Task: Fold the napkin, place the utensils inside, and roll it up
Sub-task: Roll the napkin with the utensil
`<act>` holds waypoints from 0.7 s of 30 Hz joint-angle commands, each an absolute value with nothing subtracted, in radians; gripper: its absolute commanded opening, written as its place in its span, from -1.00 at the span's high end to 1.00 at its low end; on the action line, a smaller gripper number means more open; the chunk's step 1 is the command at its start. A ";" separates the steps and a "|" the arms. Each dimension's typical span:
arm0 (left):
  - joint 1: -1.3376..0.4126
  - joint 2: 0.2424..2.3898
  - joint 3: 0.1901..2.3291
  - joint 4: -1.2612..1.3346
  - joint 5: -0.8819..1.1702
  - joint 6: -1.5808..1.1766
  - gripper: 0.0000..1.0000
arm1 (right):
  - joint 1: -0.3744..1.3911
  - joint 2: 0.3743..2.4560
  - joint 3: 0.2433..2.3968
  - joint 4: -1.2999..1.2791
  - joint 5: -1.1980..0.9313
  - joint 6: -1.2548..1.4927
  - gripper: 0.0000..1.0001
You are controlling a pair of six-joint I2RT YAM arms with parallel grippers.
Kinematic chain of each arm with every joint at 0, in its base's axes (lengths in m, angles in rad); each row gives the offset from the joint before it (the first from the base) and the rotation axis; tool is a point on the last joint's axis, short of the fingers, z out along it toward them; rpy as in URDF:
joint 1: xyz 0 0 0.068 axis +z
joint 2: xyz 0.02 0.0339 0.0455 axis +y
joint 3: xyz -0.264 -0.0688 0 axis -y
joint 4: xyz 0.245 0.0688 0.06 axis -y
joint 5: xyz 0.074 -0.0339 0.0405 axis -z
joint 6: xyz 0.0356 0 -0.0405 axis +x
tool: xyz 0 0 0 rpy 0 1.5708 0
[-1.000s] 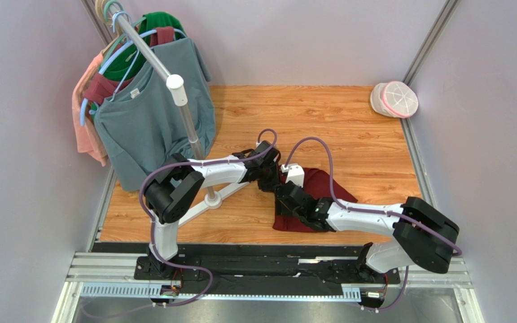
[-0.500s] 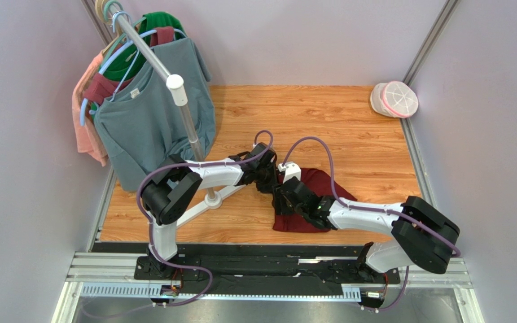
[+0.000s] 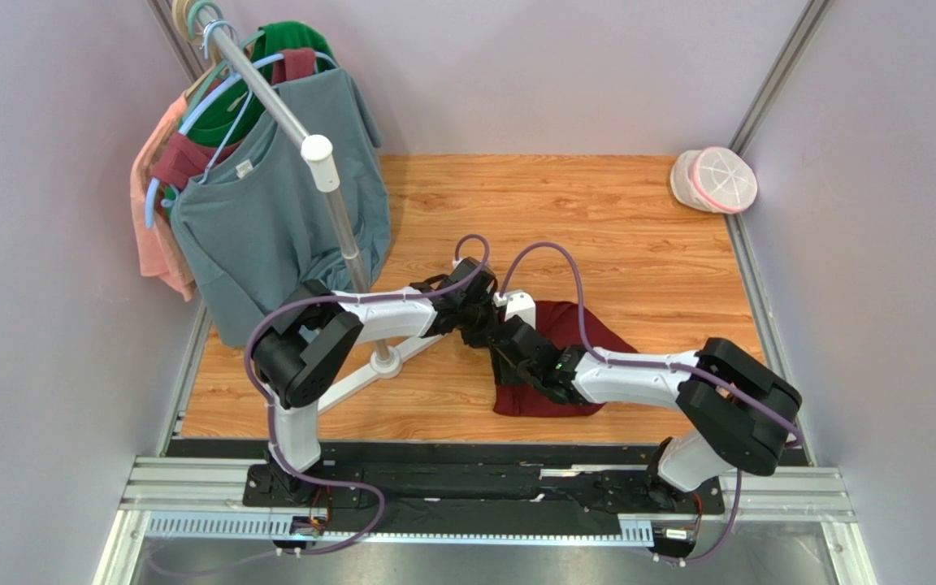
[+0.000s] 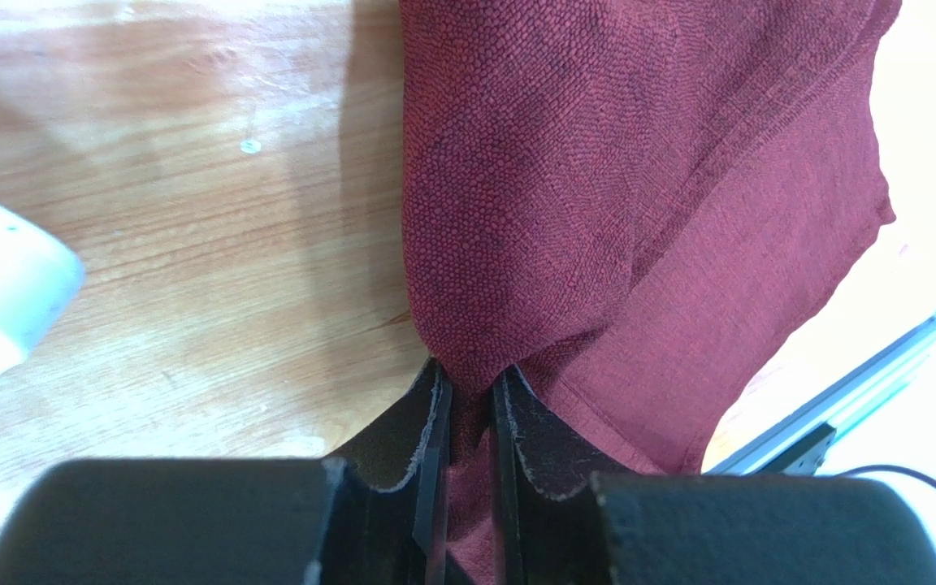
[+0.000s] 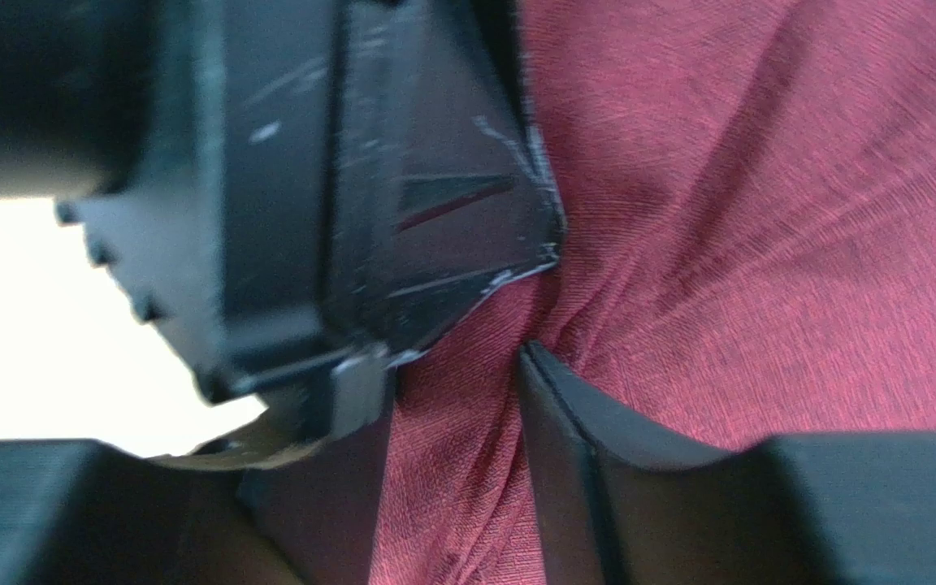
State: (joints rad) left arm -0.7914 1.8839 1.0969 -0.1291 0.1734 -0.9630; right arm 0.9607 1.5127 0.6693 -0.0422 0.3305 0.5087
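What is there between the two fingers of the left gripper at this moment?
A pinched fold of the dark red napkin fills the gap between the fingers of the left gripper. Nothing else is there. The left wrist view shows it.

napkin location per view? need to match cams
Top external: napkin just below centre.
Left wrist: napkin upper right, pinched at bottom centre.
Right wrist: napkin fills right half and bottom.
Shared landmark: left end effector, pinching it.

The napkin (image 4: 632, 183) is coarse-woven matt cloth; the table (image 4: 168, 244) smooth glossy wood; the left pincer (image 4: 467, 388) scuffed black plastic.
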 commanded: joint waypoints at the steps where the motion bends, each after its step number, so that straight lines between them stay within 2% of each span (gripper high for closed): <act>1: -0.802 1.807 1.077 -0.127 0.170 -0.992 1.00 | 0.954 1.574 0.658 -0.147 0.413 0.624 0.24; 2: -0.802 1.798 1.068 -0.126 0.158 -0.994 1.00 | 0.950 1.574 0.647 -0.146 0.390 0.647 0.30; 4: -0.802 1.772 1.054 -0.114 0.155 -0.996 0.97 | 0.942 1.574 0.614 -0.123 0.359 0.660 0.55; 6: -0.802 1.747 1.046 -0.097 0.153 -0.996 0.81 | 0.931 1.554 0.591 -0.079 0.310 0.657 0.72; 7: -0.802 1.740 1.042 -0.095 0.153 -0.994 0.54 | 0.924 1.543 0.565 -0.060 0.290 0.652 0.77; 9: -0.804 1.724 1.043 -0.087 0.153 -0.989 0.18 | 0.894 1.522 0.534 -0.009 0.209 0.641 0.85; 10: -0.802 1.720 1.045 -0.087 0.158 -0.988 -0.10 | 0.878 1.500 0.516 0.042 0.174 0.640 0.89; 14: -0.802 1.681 1.051 -0.084 0.158 -0.970 -0.53 | 0.795 1.457 0.414 0.182 0.007 0.632 1.00; 15: -0.802 1.674 1.051 -0.086 0.156 -0.966 -0.75 | 0.778 1.451 0.404 0.198 -0.038 0.626 1.00; 21: -0.799 1.625 1.065 -0.146 0.118 -0.916 -0.78 | 0.681 1.410 0.319 0.336 -0.216 0.614 1.00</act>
